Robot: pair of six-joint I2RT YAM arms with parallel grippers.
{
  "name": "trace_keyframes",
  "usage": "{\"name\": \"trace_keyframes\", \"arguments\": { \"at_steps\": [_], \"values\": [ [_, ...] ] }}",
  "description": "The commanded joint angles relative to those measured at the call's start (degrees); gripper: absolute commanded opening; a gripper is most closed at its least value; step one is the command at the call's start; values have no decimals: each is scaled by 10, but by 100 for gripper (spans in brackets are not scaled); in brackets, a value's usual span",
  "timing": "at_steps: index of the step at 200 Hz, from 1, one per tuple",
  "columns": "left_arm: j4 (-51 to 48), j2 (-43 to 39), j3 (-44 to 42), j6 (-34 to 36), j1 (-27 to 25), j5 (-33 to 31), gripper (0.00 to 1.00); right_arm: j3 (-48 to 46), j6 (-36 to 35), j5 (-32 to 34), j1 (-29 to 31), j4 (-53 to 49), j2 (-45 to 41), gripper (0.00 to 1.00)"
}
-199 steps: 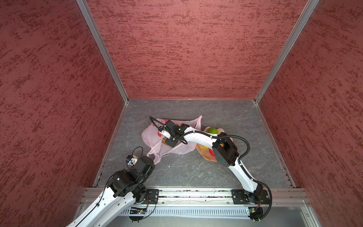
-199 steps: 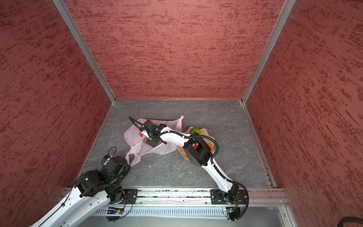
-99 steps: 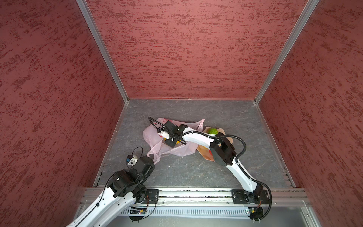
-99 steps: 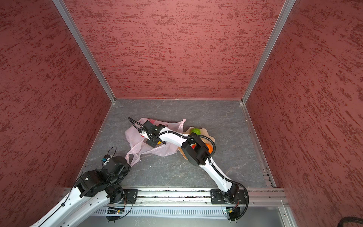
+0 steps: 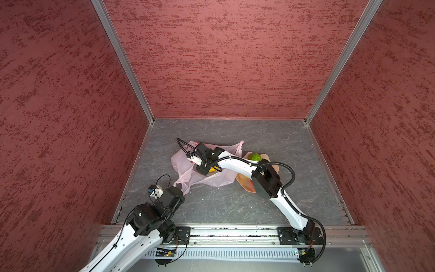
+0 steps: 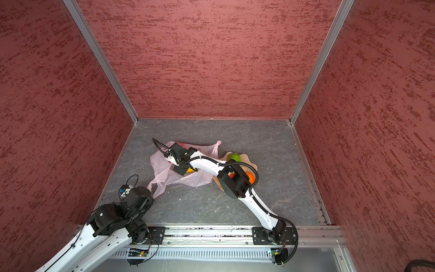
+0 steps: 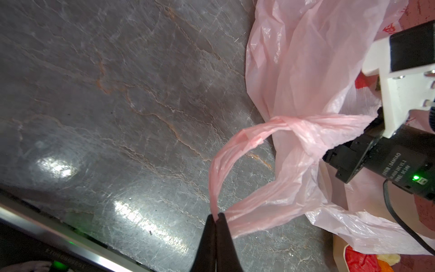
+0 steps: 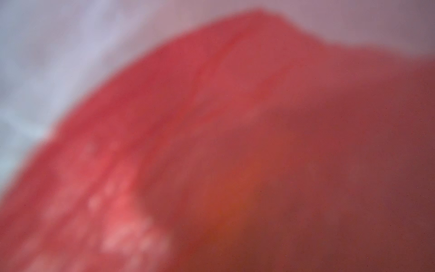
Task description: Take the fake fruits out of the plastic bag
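Left pincer (image 7: 215, 217) is clamped on the handle (image 7: 235, 150) of the bag (image 5: 186, 164), which lies on the table (image 5: 235, 207) against the dish (image 5: 246, 186). Right pincer (image 5: 201, 171) is buried in the bag; apart or together, can't tell. Green ball (image 5: 255, 157) and orange ball (image 6: 250, 177) sit in the dish. Yellow fruit (image 5: 213, 170) shows in the bag opening. Should hold the handle taut, pinch fruit not film, and lift toward the dish.

Incidental items
Peach wavy dish (image 5: 244, 184) is set on grey tabletop (image 5: 235, 202), well apart from left pincer (image 7: 215, 215).
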Motion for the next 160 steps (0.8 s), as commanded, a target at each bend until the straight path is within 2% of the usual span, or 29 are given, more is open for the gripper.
{"name": "trace_keyframes", "arguments": {
  "at_steps": [1,54,95,160],
  "values": [
    [-20,13,16,29,6,-33,0,16,-13,-19,1,-16,-27,19],
    [8,46,65,64,62,-85,0,-22,-3,-37,1,-10,-82,15],
    [65,53,72,114,117,-66,0,-76,15,-49,3,27,-134,14],
    [116,51,53,121,119,-40,0,-83,34,-56,5,63,-187,13]
  ]
}}
